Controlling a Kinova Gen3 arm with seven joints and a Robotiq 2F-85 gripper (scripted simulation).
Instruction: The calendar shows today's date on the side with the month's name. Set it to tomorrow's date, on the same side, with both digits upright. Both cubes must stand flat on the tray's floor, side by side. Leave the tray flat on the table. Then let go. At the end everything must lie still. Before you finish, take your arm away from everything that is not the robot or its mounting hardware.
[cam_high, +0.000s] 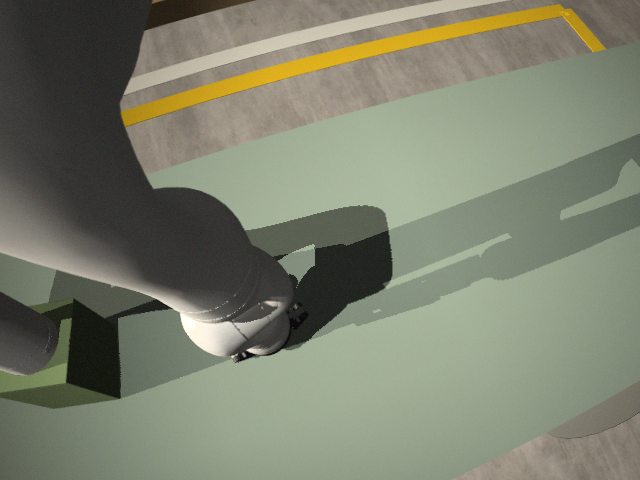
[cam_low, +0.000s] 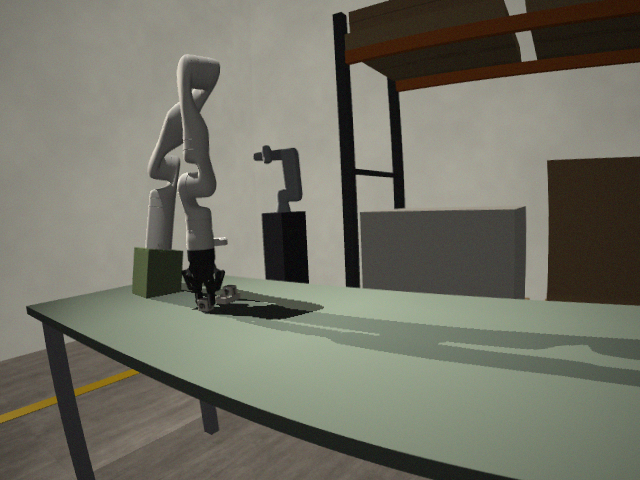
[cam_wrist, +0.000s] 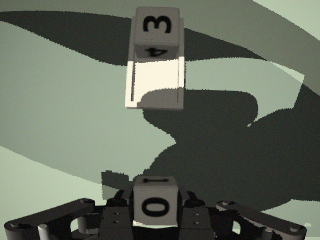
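Note:
In the wrist view my gripper (cam_wrist: 155, 196) is shut on a pale cube (cam_wrist: 156, 204) whose face toward the camera reads 0. It holds the cube low over the green table (cam_wrist: 60, 127). Ahead lies the small pale tray (cam_wrist: 152, 79). A second cube (cam_wrist: 158, 27), showing a 3, stands at the tray's far end. The near half of the tray floor is bare. In the exterior view the gripper (cam_low: 205, 302) hangs down at the table's far left, with the tray and the second cube (cam_low: 229, 294) just beside it. In the top view the arm (cam_high: 155, 248) hides the cubes and the tray.
A green block (cam_low: 156, 271) (cam_high: 93, 346) stands on the table under the arm's base, close to the left of the gripper. Behind the table are a second arm on a black pedestal (cam_low: 285, 248), a shelf rack (cam_low: 346, 155), a grey box (cam_low: 442, 253) and a brown box (cam_low: 594, 227).

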